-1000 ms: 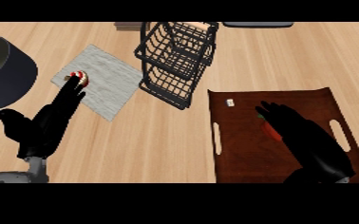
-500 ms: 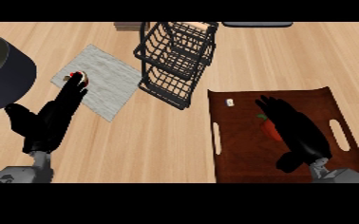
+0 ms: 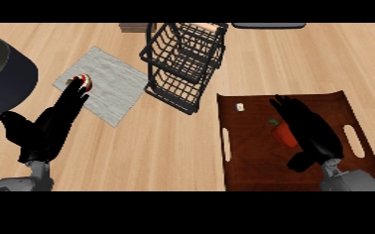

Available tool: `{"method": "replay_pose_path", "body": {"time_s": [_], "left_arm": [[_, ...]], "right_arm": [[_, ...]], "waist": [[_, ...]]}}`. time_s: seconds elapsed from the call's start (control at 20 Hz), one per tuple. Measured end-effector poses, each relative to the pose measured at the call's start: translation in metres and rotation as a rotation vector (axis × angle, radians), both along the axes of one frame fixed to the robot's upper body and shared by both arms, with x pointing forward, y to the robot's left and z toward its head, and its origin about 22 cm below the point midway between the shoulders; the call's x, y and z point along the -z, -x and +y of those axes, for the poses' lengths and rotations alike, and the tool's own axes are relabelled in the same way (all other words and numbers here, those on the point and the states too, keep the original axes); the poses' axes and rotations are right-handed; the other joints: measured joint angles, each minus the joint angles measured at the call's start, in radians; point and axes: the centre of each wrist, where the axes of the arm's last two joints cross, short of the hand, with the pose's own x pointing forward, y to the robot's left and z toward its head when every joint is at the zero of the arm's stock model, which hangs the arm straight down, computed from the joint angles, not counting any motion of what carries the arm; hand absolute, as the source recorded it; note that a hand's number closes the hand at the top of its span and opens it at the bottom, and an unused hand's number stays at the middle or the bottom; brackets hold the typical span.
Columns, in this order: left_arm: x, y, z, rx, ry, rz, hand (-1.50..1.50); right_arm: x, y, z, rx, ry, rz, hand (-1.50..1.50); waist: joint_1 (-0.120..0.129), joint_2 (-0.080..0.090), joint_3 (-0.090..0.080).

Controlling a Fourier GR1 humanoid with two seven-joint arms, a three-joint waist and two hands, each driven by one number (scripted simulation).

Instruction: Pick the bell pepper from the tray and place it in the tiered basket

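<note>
Your right hand [image 3: 306, 128] lies over the brown tray [image 3: 249, 168] at the lower right of the counter [image 3: 176, 148], fingers straight and stretched toward the far edge, thumb hanging near the wrist. It holds nothing. The bell pepper [image 3: 282, 133], red with a green stem, lies on the tray just beside that hand, partly hidden under the palm; you cannot tell whether the palm touches it. A small white thing [image 3: 239, 107] sits near the tray's far left corner. The tiered basket [image 3: 184, 64], black wire, stands upright beyond the tray, to its left. Your left hand [image 3: 51, 124] rests at the lower left, fingers straight, their tips by a small red and white object [image 3: 83, 82] on a grey cloth [image 3: 110, 87].
</note>
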Motion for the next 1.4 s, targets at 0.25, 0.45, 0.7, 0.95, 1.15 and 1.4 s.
{"method": "replay_pose_path", "body": {"time_s": [0.25, 0.45, 0.7, 0.95, 1.15, 1.4], "left_arm": [[-0.003, 0.001, -0.001, 0.005, -0.001, -0.002, 0.00], [-0.002, 0.001, -0.004, 0.000, 0.003, -0.001, 0.00], [0.001, 0.003, -0.003, 0.000, -0.001, -0.005, 0.00], [0.001, 0.004, -0.001, -0.012, 0.005, 0.002, 0.00], [-0.005, 0.004, 0.000, -0.018, 0.006, 0.005, 0.00], [0.001, 0.009, 0.006, -0.023, 0.002, 0.009, 0.00]], "right_arm": [[0.006, -0.008, -0.003, -0.024, 0.038, 0.109, 1.50], [0.008, -0.010, -0.004, -0.077, 0.099, 0.099, 1.50], [0.012, -0.007, -0.001, -0.124, 0.147, 0.052, 1.50], [0.012, -0.002, -0.023, 0.085, 0.131, 0.054, 1.50], [0.009, 0.010, -0.044, 0.292, 0.090, 0.006, 1.50], [-0.024, 0.015, -0.044, 0.378, -0.036, -0.228, 1.50]], "waist": [[0.001, -0.003, -0.005], [0.002, -0.009, -0.013], [0.000, -0.013, -0.019], [-0.008, -0.011, -0.014], [-0.016, -0.008, -0.006], [-0.021, -0.007, -0.002]]}}
